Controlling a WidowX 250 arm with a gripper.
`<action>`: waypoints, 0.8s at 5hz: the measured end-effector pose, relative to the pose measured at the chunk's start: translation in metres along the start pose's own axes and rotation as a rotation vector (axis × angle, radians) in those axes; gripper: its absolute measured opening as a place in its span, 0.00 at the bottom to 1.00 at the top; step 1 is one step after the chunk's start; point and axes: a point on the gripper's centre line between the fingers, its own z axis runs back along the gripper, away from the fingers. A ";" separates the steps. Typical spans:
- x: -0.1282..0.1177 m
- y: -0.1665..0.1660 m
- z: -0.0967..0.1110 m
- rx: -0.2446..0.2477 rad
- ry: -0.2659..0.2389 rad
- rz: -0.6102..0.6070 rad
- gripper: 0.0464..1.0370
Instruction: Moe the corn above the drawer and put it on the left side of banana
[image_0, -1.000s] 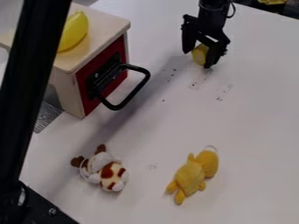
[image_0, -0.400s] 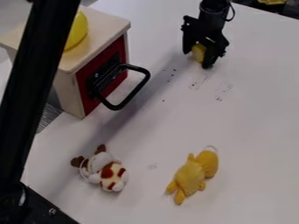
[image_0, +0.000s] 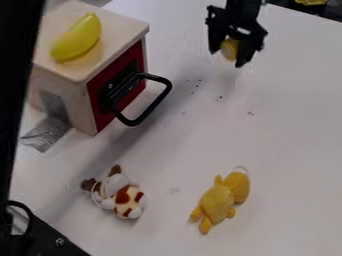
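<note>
- Two black fingers (image_0: 228, 54) are clamped on the corn (image_0: 230, 47), one on each side of it. They point downward, well to the right of the drawer box as the camera sees it.
- Only part of the corn is visible: a yellow patch between the fingers, out beyond the right side of the drawer box. It is lifted off the surface (image_0: 287, 150).
- Above the fingers, the black arm (image_0: 244, 10) comes in from the top edge of the view, also to the right of the drawer box.
- The drawer box (image_0: 93, 30) has a pale wooden top and a red front with a dark panel. Its looped black handle (image_0: 155, 105) sticks out from that front toward the right.
- A yellow banana (image_0: 77, 39) lies on top of the drawer box, at a slant. The corn is well apart from it.
- Some dark specks (image_0: 251, 113) mark the surface to the right of the handle.
- Below the drawer box in the view lies a white plush toy with brown patches (image_0: 125, 197). A yellow plush toy (image_0: 217, 201) lies farther to the right, apart from it.
- A grey patterned piece (image_0: 47, 134) sits by the lower left of the drawer box.
</note>
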 end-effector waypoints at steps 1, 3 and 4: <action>-0.036 0.031 0.057 0.013 -0.038 0.070 0.78; -0.133 0.098 0.126 0.024 0.005 0.160 0.78; -0.170 0.129 0.123 0.027 0.036 0.222 0.78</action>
